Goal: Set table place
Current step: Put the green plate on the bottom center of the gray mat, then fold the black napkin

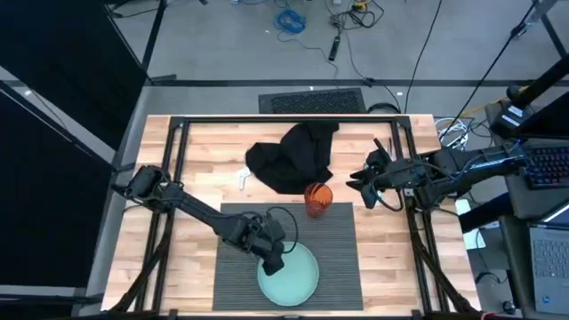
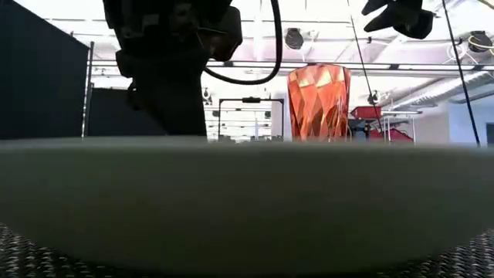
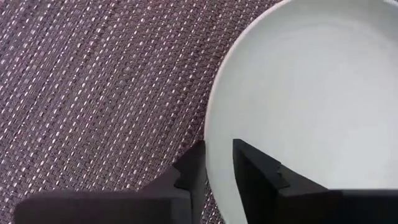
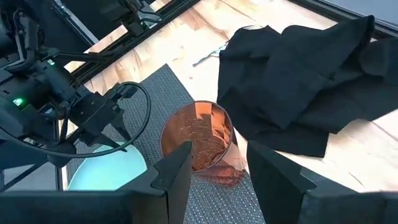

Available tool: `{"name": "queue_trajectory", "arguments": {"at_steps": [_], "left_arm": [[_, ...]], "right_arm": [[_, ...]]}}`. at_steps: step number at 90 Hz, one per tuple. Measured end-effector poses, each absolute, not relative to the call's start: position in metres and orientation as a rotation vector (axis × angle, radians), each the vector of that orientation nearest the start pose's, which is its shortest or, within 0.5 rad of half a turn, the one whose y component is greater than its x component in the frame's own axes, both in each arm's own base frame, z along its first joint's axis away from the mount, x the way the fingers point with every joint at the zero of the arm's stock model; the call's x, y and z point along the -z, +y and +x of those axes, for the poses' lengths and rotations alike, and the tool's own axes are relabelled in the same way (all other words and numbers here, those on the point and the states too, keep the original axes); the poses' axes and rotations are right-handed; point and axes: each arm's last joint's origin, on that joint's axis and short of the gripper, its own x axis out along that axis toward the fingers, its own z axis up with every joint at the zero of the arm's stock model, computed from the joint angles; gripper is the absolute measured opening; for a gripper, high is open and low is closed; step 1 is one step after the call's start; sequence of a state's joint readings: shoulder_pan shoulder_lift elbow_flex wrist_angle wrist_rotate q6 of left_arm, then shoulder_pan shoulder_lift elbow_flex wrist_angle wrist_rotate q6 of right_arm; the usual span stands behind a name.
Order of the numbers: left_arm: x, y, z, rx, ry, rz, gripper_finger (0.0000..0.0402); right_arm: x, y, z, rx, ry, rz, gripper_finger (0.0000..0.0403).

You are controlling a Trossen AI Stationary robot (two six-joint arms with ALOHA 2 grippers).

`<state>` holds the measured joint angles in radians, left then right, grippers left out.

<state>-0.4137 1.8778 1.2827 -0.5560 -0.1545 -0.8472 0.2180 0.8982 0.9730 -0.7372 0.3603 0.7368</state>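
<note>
- High view: the ribbed dark grey placemat lay on the near middle of the wooden desk, with the pale green plate on its near part. The left tool sat at the plate's left rim. An orange faceted cup stood at the mat's far edge, beside a crumpled black napkin. The right tool hovered just right of the cup, probably placed to take it.
- Low view: the plate's rim filled the foreground, with the cup upright behind it.
- Left wrist view: the left tool's fingers straddled the plate's rim, one over the mat and one over the plate, a narrow gap between them, seemingly gripping the edge to position it.
- Right wrist view: the right tool's fingers stood wide apart and held nothing, the cup lying between them further off.
</note>
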Motion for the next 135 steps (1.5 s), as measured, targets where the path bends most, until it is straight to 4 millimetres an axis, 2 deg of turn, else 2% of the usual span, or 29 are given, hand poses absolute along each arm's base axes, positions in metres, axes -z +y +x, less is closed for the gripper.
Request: {"name": "queue_trajectory", "arguments": {"at_steps": [24, 36, 46, 57, 73, 89, 102, 115, 124, 135], "left_arm": [[-0.181, -0.141, 0.347, -0.286, 1.081, -0.399, 0.0089], [-0.194, -0.131, 0.346, -0.337, 1.019, -0.389, 0.0089], [-0.215, -0.12, 0.342, -0.382, 0.947, -0.391, 0.0089], [-0.248, -0.103, 0.331, -0.438, 0.839, -0.393, 0.0089], [-0.29, -0.073, 0.305, -0.598, 0.707, -0.353, 0.0089], [-0.318, -0.05, 0.283, -0.714, 0.597, -0.353, 0.0089], [-0.324, -0.037, 0.281, -0.739, 0.567, -0.392, 0.0088], [-0.319, -0.019, 0.286, -0.708, 0.643, -0.443, 0.0088], [-0.314, -0.001, 0.291, -0.689, 0.709, -0.396, 0.0088], [-0.312, 0.031, 0.291, -0.682, 0.772, -0.31, 0.0088]], "right_arm": [[-0.33, 0.027, 0.168, 0.363, 0.548, 0.519, 0.0141], [-0.33, 0.027, 0.168, 0.362, 0.548, 0.519, 0.0141], [-0.33, 0.027, 0.168, 0.362, 0.549, 0.519, 0.0141], [-0.33, 0.027, 0.168, 0.354, 0.553, 0.487, 0.0141], [-0.33, 0.026, 0.168, 0.354, 0.553, 0.472, 0.0141], [-0.33, 0.026, 0.168, 0.35, 0.555, 0.461, 0.0141], [-0.33, 0.026, 0.168, 0.338, 0.562, 0.407, 0.0141], [-0.33, 0.018, 0.17, 0.363, 0.558, 0.363, 0.0141], [-0.332, 0.007, 0.174, 0.404, 0.531, 0.354, 0.0141], [-0.333, -0.013, 0.185, 0.459, 0.495, 0.338, 0.0141]]}}
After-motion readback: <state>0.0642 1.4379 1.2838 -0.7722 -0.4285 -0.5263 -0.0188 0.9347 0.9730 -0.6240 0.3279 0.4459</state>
